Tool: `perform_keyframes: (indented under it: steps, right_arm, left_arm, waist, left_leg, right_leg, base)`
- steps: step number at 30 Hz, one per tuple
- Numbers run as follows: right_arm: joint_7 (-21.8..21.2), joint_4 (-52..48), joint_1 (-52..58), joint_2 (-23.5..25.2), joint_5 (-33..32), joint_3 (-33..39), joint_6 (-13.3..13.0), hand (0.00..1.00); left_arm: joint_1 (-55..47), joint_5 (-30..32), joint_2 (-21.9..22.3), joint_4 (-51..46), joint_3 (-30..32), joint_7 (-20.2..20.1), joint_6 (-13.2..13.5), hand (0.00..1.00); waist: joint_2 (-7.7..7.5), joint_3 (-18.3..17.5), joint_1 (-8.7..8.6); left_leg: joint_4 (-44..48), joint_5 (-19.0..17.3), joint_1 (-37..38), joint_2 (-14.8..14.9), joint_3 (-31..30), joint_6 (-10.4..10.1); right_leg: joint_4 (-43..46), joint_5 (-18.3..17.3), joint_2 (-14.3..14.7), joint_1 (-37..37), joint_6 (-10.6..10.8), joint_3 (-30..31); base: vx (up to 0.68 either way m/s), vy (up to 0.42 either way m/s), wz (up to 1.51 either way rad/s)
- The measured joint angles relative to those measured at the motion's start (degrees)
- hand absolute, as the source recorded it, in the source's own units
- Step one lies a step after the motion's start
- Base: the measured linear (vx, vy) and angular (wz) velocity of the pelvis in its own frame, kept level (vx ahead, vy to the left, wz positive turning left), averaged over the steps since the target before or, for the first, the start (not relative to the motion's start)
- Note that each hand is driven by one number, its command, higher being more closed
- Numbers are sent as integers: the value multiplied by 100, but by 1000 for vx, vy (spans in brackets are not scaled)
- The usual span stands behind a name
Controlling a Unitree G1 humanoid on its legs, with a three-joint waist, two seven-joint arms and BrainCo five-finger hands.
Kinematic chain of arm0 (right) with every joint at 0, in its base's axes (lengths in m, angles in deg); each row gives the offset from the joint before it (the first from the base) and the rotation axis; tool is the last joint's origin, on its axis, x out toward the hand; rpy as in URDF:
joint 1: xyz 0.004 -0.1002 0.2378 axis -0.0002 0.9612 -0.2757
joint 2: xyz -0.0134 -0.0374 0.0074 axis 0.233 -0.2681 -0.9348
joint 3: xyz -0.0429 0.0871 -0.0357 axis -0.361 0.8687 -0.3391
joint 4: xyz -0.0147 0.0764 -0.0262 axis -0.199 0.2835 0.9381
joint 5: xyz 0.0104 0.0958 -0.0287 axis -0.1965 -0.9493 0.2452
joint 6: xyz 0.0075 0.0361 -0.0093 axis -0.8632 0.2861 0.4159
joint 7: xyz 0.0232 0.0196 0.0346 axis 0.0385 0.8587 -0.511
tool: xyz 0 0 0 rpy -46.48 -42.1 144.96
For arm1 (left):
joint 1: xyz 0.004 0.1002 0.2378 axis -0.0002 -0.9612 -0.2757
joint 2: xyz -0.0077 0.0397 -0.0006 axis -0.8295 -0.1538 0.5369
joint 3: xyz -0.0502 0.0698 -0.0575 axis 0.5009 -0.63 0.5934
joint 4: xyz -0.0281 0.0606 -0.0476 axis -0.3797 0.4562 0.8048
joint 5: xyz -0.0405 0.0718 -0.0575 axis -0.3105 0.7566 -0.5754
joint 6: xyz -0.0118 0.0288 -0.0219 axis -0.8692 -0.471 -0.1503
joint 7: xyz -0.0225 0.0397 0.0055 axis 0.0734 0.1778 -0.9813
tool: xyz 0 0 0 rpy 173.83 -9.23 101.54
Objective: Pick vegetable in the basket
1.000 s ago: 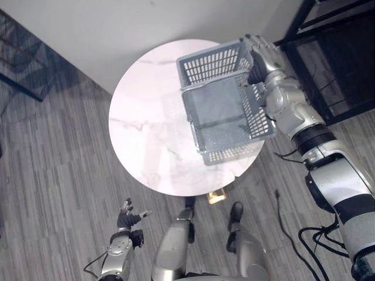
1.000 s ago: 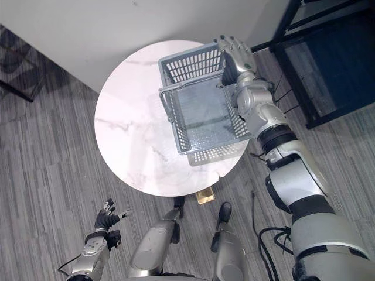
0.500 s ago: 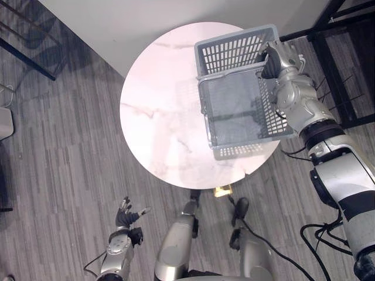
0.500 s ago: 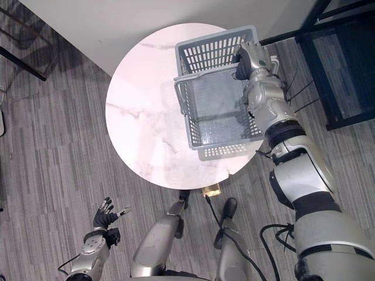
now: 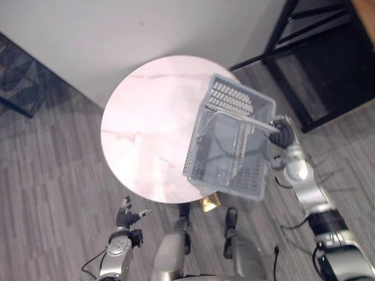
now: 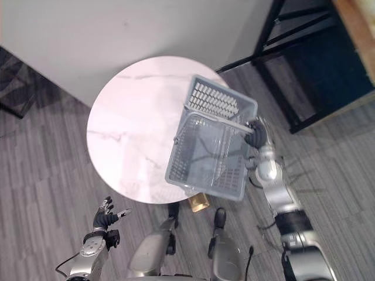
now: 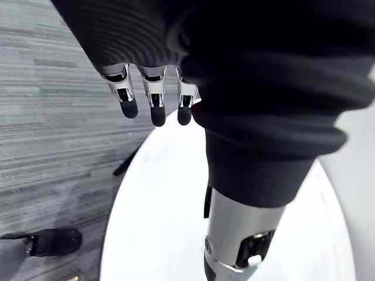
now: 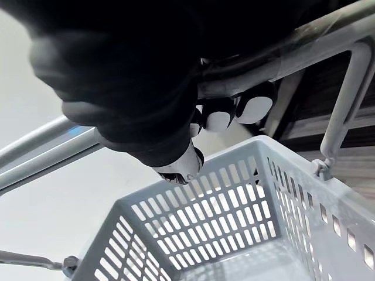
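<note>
The grey slotted plastic basket (image 5: 229, 100) hangs tilted over the round table's front right edge, lifted off the top. Nothing shows inside it. My right hand (image 5: 283, 132) is at the basket's right side, fingers (image 8: 221, 119) curled round its metal handle (image 8: 304, 41), with the basket's slotted wall (image 8: 202, 225) just below. My left hand (image 5: 126, 218) hangs low over the floor at the lower left, away from the table, fingers (image 7: 153, 100) straight and holding nothing.
The round white marble table (image 5: 146, 117) stands against a pale wall. A black metal shelf frame (image 5: 313, 64) stands close at the right, behind my right arm. Grey plank floor (image 5: 53, 175) surrounds the table.
The right hand has shut on the handle and lifted the basket off the table, swinging it toward the front right edge and tilting it. The left hand has stayed put.
</note>
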Motion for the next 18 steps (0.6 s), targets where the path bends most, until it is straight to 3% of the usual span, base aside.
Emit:
perform_keyframes:
  steps: [1, 3, 11, 15, 16, 18]
  right_arm:
    - [-16, -60, 439, 186, -56, 288, 0, 100]
    - [-106, -76, 900, 444, -239, 597, 1, 100]
    - [-235, -36, 1832, 1289, -1351, 1146, 18, 100]
    - [-237, 89, 1920, 1596, -1574, 1336, 27, 100]
    - [-234, 88, 1944, 1717, -1647, 1346, 27, 100]
    - [-222, 66, 1954, 1832, -1755, 1350, 27, 100]
  left_arm:
    - [-61, 57, 1, -70, 78, -5, -40, 0]
    - [-202, 58, 4, -170, 204, -71, -64, 0]
    - [-586, 58, 177, -303, 526, -242, -176, 0]
    - [-738, 58, 238, -426, 610, -242, -290, 0]
    - [-806, 58, 248, -591, 651, -240, -290, 0]
    - [-795, 58, 254, -756, 729, -233, -292, 0]
  waist:
    - [-74, -119, -119]
    - [-153, -320, -135]
    - [-92, -644, -387]
    - [-111, -691, -332]
    - [-166, -657, -259]
    - [-214, -629, -282]
  left_leg:
    - [0, -33, 91, 7, 44, -15]
    - [1, -79, 149, 22, 199, -31]
    - [4, -258, 618, 23, 719, -24]
    - [12, -367, 910, 67, 1178, -11]
    - [347, -557, 804, 128, 1420, -5]
    - [998, -845, 474, 238, 1482, 31]
  right_leg:
    - [-17, 3, 7, 69, 7, 54]
    - [-77, 36, 25, 71, 41, 224]
    - [-94, 97, 38, 270, 148, 763]
    - [-17, 125, 53, 313, 188, 1142]
    - [116, 184, 45, 207, 177, 1301]
    - [243, 182, 48, 92, 183, 1332]
  base:
    - [-14, 17, -16]
    - [-23, 19, -40]
    - [-18, 17, -36]
    - [-16, 20, -54]
    - [-32, 26, -59]
    - [-43, 6, -29]
